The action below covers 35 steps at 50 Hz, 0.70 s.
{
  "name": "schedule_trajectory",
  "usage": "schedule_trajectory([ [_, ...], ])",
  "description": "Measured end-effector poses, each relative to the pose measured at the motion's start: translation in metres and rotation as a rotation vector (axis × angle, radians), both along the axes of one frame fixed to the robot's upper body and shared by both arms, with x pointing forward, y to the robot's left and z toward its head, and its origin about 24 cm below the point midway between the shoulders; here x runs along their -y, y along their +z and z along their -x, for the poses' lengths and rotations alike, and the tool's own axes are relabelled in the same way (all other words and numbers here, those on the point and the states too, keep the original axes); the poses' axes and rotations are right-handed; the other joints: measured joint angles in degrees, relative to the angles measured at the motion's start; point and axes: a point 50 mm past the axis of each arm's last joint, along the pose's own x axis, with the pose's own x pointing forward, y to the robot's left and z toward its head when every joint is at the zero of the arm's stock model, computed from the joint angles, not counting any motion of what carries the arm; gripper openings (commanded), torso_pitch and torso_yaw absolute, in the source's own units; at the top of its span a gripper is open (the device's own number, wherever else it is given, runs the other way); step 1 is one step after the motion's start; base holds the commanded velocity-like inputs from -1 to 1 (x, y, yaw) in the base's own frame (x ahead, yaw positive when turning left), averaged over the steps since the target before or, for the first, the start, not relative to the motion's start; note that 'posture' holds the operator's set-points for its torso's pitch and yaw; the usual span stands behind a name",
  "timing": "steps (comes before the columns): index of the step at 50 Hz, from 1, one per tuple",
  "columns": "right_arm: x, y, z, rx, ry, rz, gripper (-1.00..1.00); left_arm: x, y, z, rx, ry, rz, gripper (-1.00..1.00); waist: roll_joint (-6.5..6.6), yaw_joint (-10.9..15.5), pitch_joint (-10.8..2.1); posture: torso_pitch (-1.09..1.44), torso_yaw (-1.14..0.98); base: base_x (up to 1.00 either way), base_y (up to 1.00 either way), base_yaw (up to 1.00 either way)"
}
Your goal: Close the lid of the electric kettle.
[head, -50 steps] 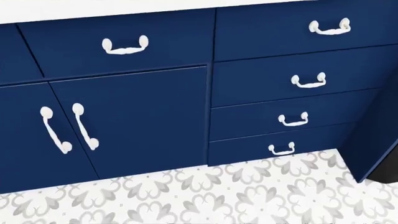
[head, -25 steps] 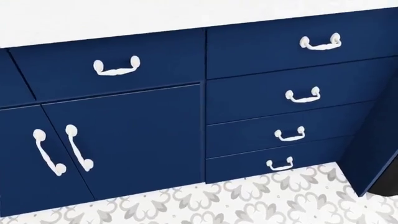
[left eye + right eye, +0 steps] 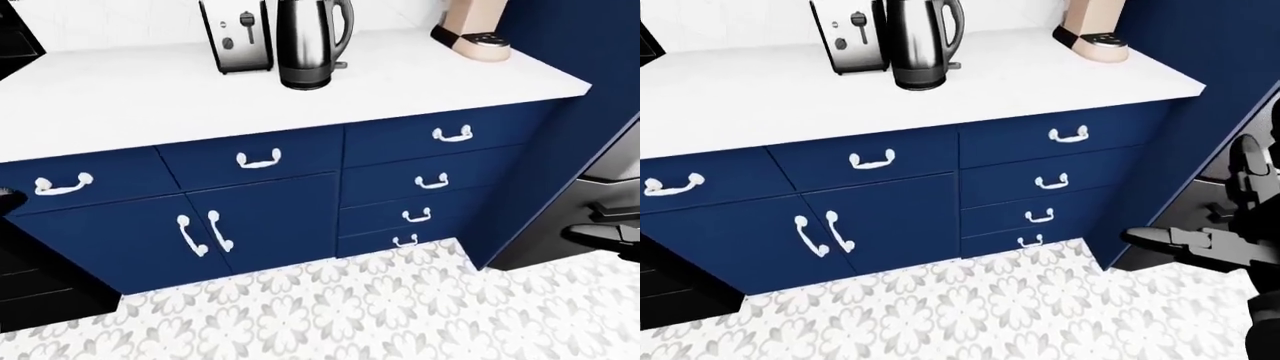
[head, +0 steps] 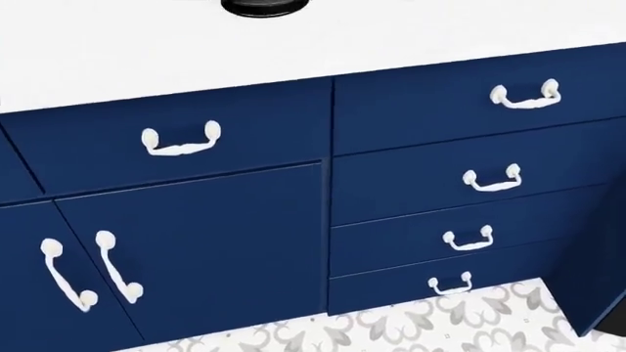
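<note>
- The electric kettle (image 3: pixel 312 41) stands on the white worktop (image 3: pixel 150 94), near the top of the left-eye view. Its top is cut off, so I cannot see the lid.
- A toaster (image 3: pixel 237 36) sits just beside it, on its left.
- The robot looks too far off to reach yet; it must step closer, I think.
- The right hand (image 3: pixel 1230 240) hangs low at the right edge of the right-eye view, holding nothing. I cannot tell if its fingers are spread or curled.
- Only the tip of the left hand is seen, at the left edge of the left-eye view.
- Blue drawers (image 3: pixel 440 161) fill the space below.
</note>
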Motion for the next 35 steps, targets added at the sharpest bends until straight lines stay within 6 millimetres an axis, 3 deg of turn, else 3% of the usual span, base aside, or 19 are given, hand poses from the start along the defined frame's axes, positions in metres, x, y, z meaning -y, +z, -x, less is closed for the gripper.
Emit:
schedule_trajectory([
  [2,-0.0003,-0.0005,-0.0011,0.0,0.007,-0.001,1.0,-0.0002,-0.0001,-0.0009,-0.004,-0.001,0.0,1.0,-2.04,0.1,-0.35,0.0,0.0,0.23,0.0,0.0],
  [4,0.0023,-0.003,-0.0017,-0.011,-0.001,-0.013,1.0,0.0018,-0.0038,-0.0027,-0.016,-0.016,0.011,1.0,-1.11,-0.8,0.08,0.0,0.0,0.24,0.0,0.0],
  [8,0.0058,-0.0076,-0.0004,-0.038,-0.025,-0.035,1.0,0.0032,-0.0052,-0.0045,-0.037,-0.034,0.013,1.0,-1.23,-1.6,-0.17,0.0,0.0,0.24,0.0,0.0],
  [12,0.0028,-0.0022,0.0009,-0.006,-0.019,-0.006,1.0,0.0032,0.0,-0.0003,-0.007,-0.016,-0.004,1.0,0.98,-1.8,0.09,0.0,0.0,0.24,0.0,0.0],
  [16,0.0017,-0.0042,-0.0017,-0.009,-0.006,-0.009,1.0,0.0026,0.0007,-0.0007,-0.001,-0.015,-0.007,1.0,4.2,-1.9,-0.17,0.0,0.0,0.24,0.0,0.0],
  [17,0.0002,-0.0063,-0.0028,-0.018,0.005,-0.019,1.0,0.001,-0.001,-0.0012,-0.006,-0.011,0.003,1.0,3.56,-1.5,0.15,0.0,0.0,0.23,0.0,0.0],
  [19,-0.0017,-0.0086,-0.0046,-0.036,0.025,-0.028,1.0,-0.0026,-0.0071,-0.0028,-0.032,0.0,0.029,1.0,3.83,-0.8,0.36,0.0,0.0,0.24,0.0,0.0],
  [22,-0.0002,-0.0069,-0.0037,-0.03,0.019,-0.021,1.0,-0.0034,-0.0056,-0.0024,-0.033,0.008,0.025,1.0,3.1,-0.6,-0.45,0.0,0.0,0.24,0.0,0.0],
  [29,-0.0003,-0.0001,-0.0008,0.003,0.003,0.006,1.0,0.0003,0.0011,0.0003,0.004,0.002,-0.003,1.0,-1.8,0.0,-0.65,0.0,0.0,0.24,0.0,0.0],
  [30,0.001,-0.001,-0.0006,-0.002,-0.002,0.0,1.0,0.0016,-0.0021,-0.0018,-0.005,-0.012,0.007,1.0,-1.04,-0.4,-0.39,0.0,0.0,0.24,0.0,0.0],
  [32,0.0044,-0.007,-0.0015,-0.028,-0.014,-0.027,1.0,0.0034,-0.006,-0.005,-0.032,-0.033,0.013,1.0,-1.2,-1.1,0.26,0.0,0.0,0.24,0.0,0.0],
  [35,0.0058,-0.0075,-0.0011,-0.037,-0.025,-0.031,1.0,0.0021,-0.0053,-0.0043,-0.032,-0.029,0.011,1.0,-0.91,-1.5,-0.17,0.0,0.0,0.24,0.0,0.0],
])
